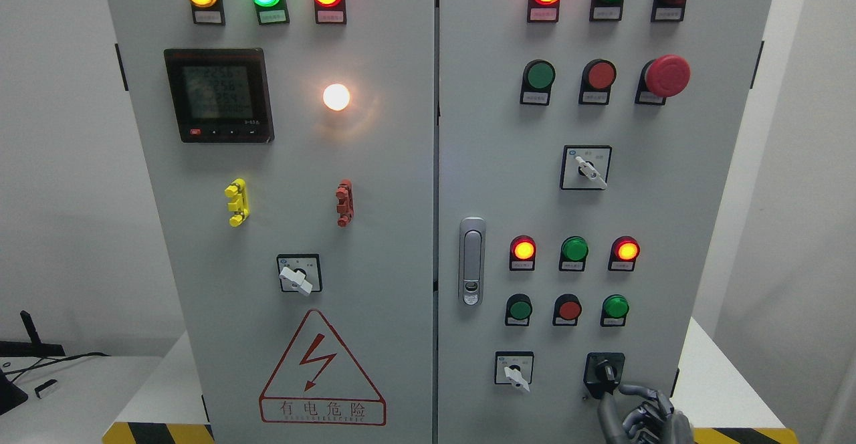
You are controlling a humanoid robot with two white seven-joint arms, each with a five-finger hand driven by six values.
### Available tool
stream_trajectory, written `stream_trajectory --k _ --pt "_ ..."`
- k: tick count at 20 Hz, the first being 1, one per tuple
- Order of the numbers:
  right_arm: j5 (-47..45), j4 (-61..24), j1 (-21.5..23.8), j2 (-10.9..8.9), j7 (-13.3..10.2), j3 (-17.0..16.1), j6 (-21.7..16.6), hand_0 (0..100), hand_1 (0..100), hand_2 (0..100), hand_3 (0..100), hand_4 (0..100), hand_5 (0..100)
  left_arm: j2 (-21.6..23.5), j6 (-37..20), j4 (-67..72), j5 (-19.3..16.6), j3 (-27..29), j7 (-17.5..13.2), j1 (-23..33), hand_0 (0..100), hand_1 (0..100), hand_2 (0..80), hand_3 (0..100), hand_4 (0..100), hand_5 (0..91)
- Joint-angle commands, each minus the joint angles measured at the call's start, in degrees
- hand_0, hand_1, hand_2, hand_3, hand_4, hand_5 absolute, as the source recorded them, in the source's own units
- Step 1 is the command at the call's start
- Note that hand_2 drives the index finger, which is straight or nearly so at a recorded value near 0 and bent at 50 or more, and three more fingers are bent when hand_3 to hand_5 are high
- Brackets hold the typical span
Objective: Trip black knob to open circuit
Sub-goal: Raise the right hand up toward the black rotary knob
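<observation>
You face a grey cabinet (374,243) with a lit meter screen (219,94), a red mushroom button (667,75), a silver door latch (471,261) and a red lightning warning triangle (322,370) on its doors.

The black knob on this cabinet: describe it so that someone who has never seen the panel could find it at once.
Take the right-hand door and go to its bottom row, which holds two rotary switches. The black knob is the right one, beside the right hand. Its neighbour, the white-handled switch, has a pale face; this one is black.
</observation>
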Motion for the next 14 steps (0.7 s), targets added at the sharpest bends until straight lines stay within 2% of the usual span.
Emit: stream_trajectory --k 1,14 --pt "0.00 0.24 -0.09 0.02 0.00 1.92 -0.07 43 77 46 87 91 100 0.07 -0.01 -0.09 0.27 0.00 0.02 0.00 12 39 0.0 0 0 0.0" --pt "0.00 0.06 -0.18 0.02 -0.09 1.57 -0.42 42 77 47 87 91 100 0.07 -0.01 0.00 0.27 0.00 0.02 0.00 12 39 0.0 0 0 0.0"
